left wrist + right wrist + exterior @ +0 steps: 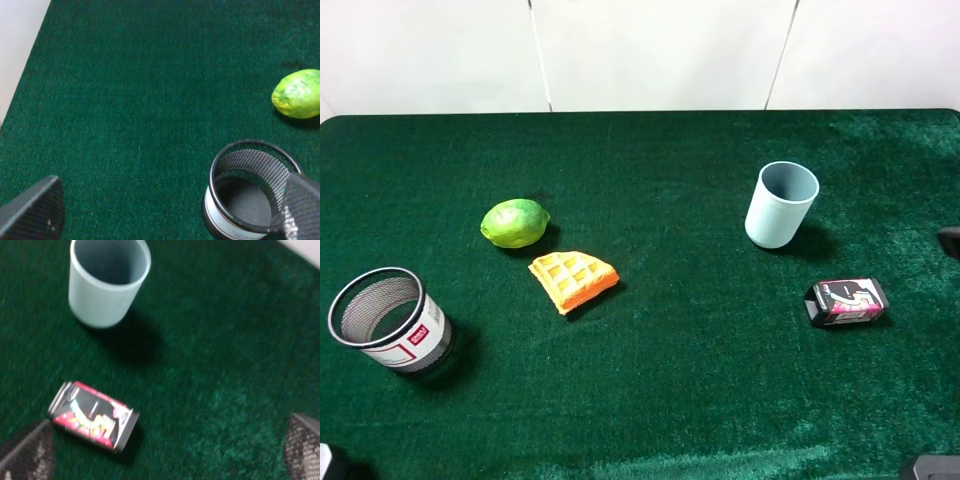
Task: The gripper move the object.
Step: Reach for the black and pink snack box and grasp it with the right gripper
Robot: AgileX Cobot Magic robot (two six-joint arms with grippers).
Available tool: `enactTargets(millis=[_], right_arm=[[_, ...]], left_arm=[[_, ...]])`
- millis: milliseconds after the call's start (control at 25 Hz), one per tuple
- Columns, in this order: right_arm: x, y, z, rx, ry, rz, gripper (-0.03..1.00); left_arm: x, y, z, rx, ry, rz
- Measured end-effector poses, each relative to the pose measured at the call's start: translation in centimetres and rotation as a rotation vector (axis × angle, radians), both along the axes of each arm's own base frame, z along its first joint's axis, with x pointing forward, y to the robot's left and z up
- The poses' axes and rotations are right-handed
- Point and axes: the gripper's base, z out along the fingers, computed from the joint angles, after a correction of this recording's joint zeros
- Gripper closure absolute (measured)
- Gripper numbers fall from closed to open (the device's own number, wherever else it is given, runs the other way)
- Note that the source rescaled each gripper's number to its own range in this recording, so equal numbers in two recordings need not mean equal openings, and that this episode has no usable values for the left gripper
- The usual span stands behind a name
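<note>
The object, a small black box point(847, 303) with pink and white graphics, lies flat on the green cloth at the right, in front of the pale blue cup point(781, 204). In the right wrist view the box point(93, 415) lies near one fingertip point(27, 455) of my right gripper point(165, 455), which is open, empty and above the cloth. My left gripper point(167, 220) is open and empty, hovering by the mesh pen cup point(250, 190). In the high view only dark bits of the arms show at the right edge point(950, 242) and the bottom corners.
A green lime point(515, 222) and an orange waffle piece point(573, 280) lie left of centre. The mesh pen cup point(390, 320) stands at the front left. The blue cup point(109, 280) stands upright just beyond the box. A white wall lies behind the table's far edge.
</note>
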Motion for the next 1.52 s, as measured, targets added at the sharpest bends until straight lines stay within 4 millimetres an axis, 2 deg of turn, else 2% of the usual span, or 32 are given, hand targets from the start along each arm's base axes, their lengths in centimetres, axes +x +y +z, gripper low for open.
enactTargets(millis=[640,760,1240,1520], right_arm=[[4.7,0.3,-5.2,-0.257,0.328,0.365,-0.03],[5.3,0.4,-6.1,-0.289,0.371,0.434,0.01],[7.8,0.5,-9.2,-0.301,0.433,0.463,0.04],[9.2,2.0,-11.8,-0.319,0.457,0.532,0.04]], left_arm=[[0.0,0.0,0.0,0.0,0.0,0.0],[0.0,0.0,0.0,0.0,0.0,0.0],[0.0,0.0,0.0,0.0,0.0,0.0],[0.0,0.0,0.0,0.0,0.0,0.0]])
